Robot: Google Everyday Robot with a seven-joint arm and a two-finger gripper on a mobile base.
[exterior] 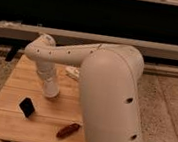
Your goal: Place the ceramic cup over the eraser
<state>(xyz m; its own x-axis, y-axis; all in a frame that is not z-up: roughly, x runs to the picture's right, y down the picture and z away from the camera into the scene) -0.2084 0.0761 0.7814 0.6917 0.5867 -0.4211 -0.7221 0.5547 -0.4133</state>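
view: single, high, behind arm (111, 89) | faces: down onto table (7, 119) | gripper (50, 87): mid-table

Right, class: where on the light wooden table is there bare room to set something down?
Bare wood runs along the front edge of the wooden table, left of the reddish-brown glossy oblong thing, and in the back left corner. The middle is crowded: the gripper hangs there, just behind the small black rectangular eraser. The white arm hides the right side.
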